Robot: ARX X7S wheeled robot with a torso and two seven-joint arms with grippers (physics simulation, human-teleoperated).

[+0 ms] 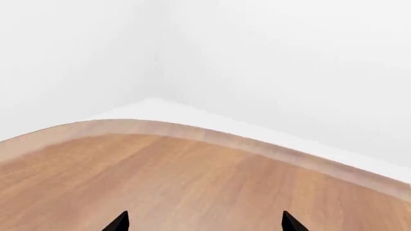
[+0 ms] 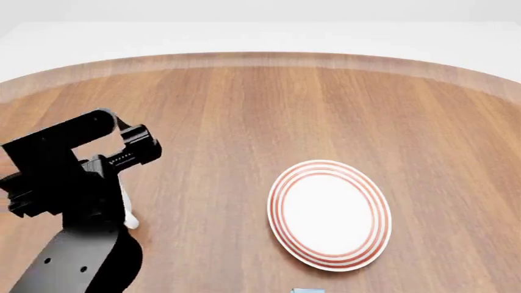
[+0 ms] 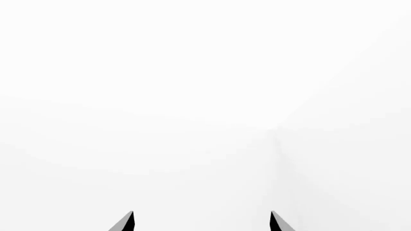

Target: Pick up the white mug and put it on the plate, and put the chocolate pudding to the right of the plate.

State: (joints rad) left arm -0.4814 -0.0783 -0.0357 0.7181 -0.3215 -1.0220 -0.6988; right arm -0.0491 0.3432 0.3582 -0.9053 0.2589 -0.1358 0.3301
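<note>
Wooden table (image 2: 244, 110) is carrying the red-ringed plate (image 2: 330, 215) at five o'clock; left gripper (image 1: 204, 224) is hovering spread above bare wood, right gripper (image 3: 201, 222) is spread, facing blank white. Mug partly visible beside the left gripper.

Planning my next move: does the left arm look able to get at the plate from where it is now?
Probably yes. The plate lies bare on the wooden table, with only clear tabletop between it and the left arm. The left gripper shows open tips over bare wood.
</note>
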